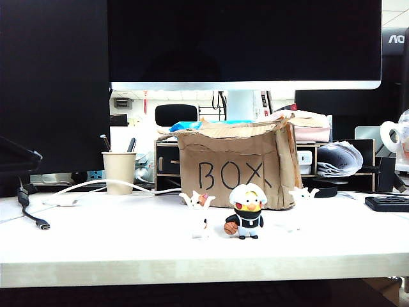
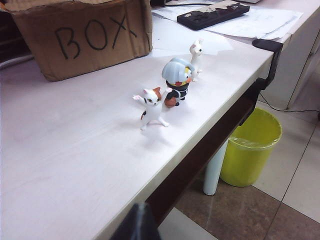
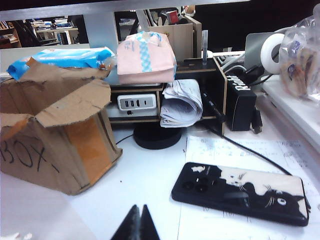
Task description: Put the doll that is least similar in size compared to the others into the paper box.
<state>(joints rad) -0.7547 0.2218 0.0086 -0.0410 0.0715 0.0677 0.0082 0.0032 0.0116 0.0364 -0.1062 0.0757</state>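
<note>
The doll [image 1: 246,211], chubby with a white hood, yellow face, black top and an orange ball, stands on the white table in front of the paper box [image 1: 236,167], a torn brown carton marked "BOX". A slim white cat figurine [image 1: 199,214] stands to its left and another [image 1: 300,194] to its right. The left wrist view shows the doll [image 2: 177,82] between the two cats [image 2: 151,105], [image 2: 196,52], with the box [image 2: 85,37] behind. My left gripper [image 2: 139,210] is shut and empty, well short of them near the table's edge. My right gripper [image 3: 139,207] is shut and empty, beside the box [image 3: 50,135].
A beige paper cup [image 1: 119,171] stands left of the box, with a loose cable [image 1: 32,214] further left. A black phone [image 3: 240,192] lies on paper close to my right gripper. A wooden organiser [image 3: 165,100] stands behind. A yellow bin [image 2: 250,147] sits on the floor below the table's edge.
</note>
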